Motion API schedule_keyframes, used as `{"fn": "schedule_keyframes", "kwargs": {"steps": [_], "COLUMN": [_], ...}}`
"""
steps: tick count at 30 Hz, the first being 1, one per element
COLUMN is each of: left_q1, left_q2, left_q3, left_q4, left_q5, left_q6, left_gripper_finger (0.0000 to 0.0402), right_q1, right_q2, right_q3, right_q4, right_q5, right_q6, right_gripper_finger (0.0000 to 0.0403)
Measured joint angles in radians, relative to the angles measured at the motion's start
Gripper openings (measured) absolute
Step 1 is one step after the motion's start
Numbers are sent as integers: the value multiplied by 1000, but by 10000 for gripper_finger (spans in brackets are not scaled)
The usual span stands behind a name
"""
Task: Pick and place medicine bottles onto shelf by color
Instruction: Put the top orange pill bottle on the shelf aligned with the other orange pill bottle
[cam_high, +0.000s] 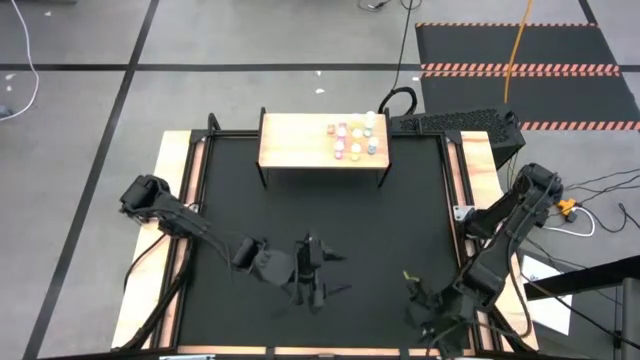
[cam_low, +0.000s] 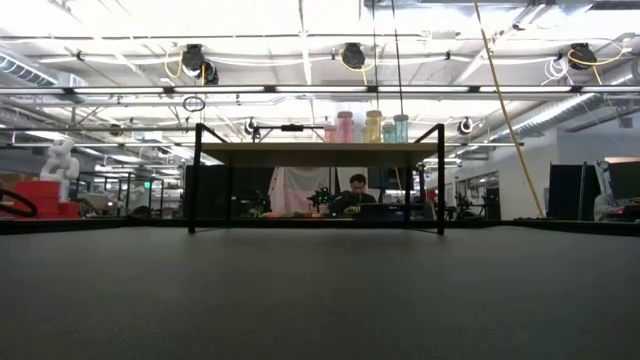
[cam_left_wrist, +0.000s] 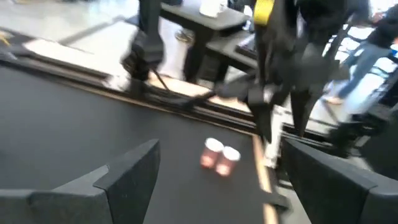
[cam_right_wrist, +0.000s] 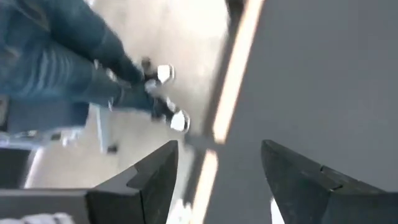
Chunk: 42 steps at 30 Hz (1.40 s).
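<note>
- Two pink bottles (cam_left_wrist: 219, 157), white caps, on black mat (cam_high: 300, 220) near right arm. Labels unreadable.
- Rest?
- Pink, yellow, teal cluster (cam_high: 356, 138) on shelf (cam_high: 295, 145).
- Grippers?
- Left gripper (cam_left_wrist: 217, 180) spread, empty; right gripper (cam_right_wrist: 219, 177) spread, empty.

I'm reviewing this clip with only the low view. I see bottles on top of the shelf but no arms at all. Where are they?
Observer: Both are low over the mat, on the side opposite the shelf. The left gripper is near the middle and the right gripper is toward the right corner.
Operator: Holding anything?
Observer: No, both are open and empty.
Operator: Any bottles not on the shelf?
Observer: Yes, the left wrist view shows two pink bottles on the mat, close to its edge.
</note>
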Motion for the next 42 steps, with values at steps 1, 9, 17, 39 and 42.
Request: {"fn": "schedule_keyframes", "kwargs": {"steps": [1, 9, 17, 39, 42], "left_q1": [-17, -146, -197, -182, -183], "left_q2": [0, 0, 0, 0, 0], "left_q3": [0, 0, 0, 0, 0], "left_q4": [-10, -125, -126, -111, -133], "left_q5": [0, 0, 0, 29, 34], "left_q6": [-28, -230, -298, -317, -318], "left_gripper_finger": [333, 333, 333, 333, 333], "right_q1": [-8, -67, -39, 82, 76], "right_q2": [28, 317, 456, 139, 74], "right_q3": [63, 557, 659, 125, 25], "right_q4": [-8, -154, -327, -490, -412], "right_q5": [17, 72, 71, 72, 73], "right_q6": [-31, -338, -218, -56, -48], "right_gripper_finger": [226, 226, 226, 203, 203]}}
